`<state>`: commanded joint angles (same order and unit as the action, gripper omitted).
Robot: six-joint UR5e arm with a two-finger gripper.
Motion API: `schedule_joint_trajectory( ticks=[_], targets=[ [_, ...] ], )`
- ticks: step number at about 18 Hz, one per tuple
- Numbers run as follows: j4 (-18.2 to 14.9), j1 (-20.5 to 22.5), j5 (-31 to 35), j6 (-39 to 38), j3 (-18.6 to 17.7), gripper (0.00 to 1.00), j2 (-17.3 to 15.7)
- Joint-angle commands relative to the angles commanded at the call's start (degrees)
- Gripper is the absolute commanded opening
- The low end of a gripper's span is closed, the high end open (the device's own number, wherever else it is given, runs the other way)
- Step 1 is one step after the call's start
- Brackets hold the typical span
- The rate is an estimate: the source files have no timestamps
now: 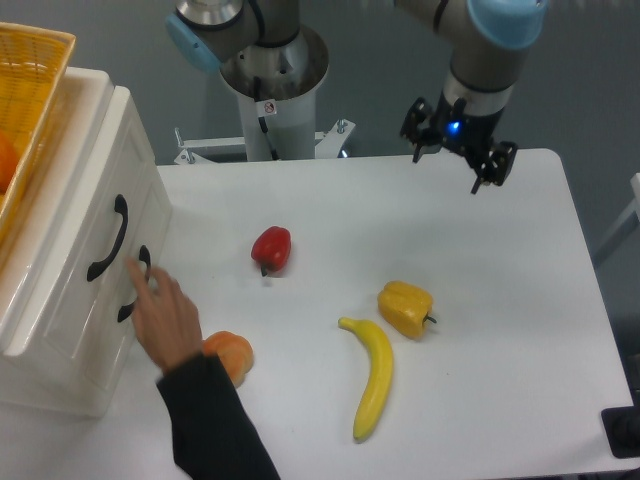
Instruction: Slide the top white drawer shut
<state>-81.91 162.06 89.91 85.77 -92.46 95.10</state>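
The white cabinet stands at the table's left edge. The top white drawer shows its front with a black curved handle. Its front looks about level with the lower drawer front, whose black handle is partly covered by a person's hand. My gripper hangs over the table's far right, far from the cabinet. Its fingers stand apart with nothing between them.
A yellow woven basket sits on top of the cabinet. On the table lie a red pepper, a yellow pepper, a banana and an orange fruit by the person's dark sleeve.
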Motion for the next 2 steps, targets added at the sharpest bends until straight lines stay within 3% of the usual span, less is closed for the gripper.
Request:
schedule_joint_trajectory(
  ticks=[2],
  targets=[
    [0.1, 0.9, -0.4, 0.7, 0.1, 1.0, -0.1]
  ],
)
